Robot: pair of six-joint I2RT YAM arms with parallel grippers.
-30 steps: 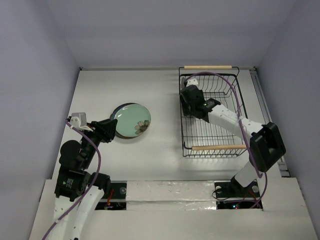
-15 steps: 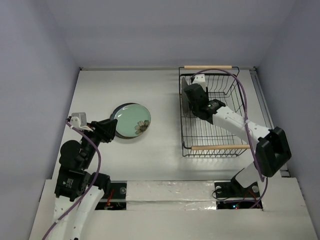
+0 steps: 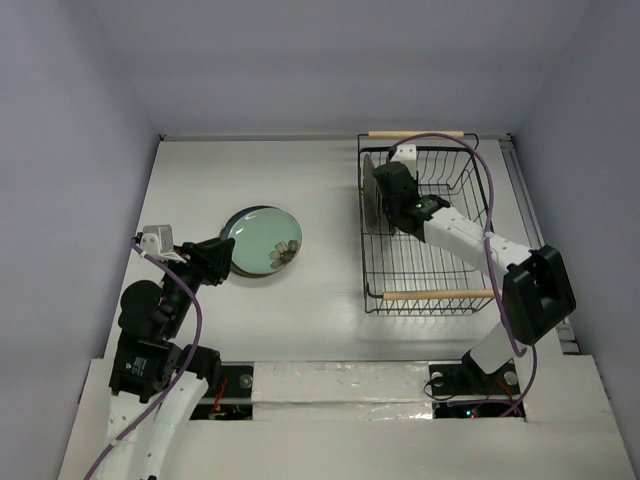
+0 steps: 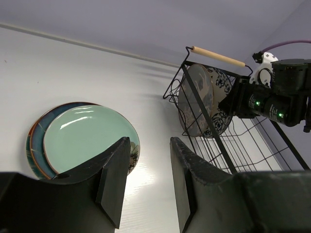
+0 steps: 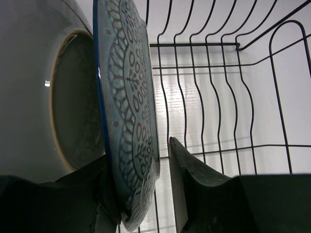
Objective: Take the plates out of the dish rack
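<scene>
The patterned plate [image 5: 129, 97], upright in the rack [image 5: 218, 46], is straddled at its rim by the spread right gripper [image 5: 138, 162] (left gripper [image 4: 148, 145] spread, empty); if pinched shallowly, it could be dropped against the 1 grey plate [image 5: 29, 73] just beside that gripper.

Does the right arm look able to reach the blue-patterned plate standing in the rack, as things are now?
Probably yes. The right gripper holds its open jaws astride the rim of the blue-patterned plate, one jaw between it and the grey plate behind; nothing seems to block it.
</scene>
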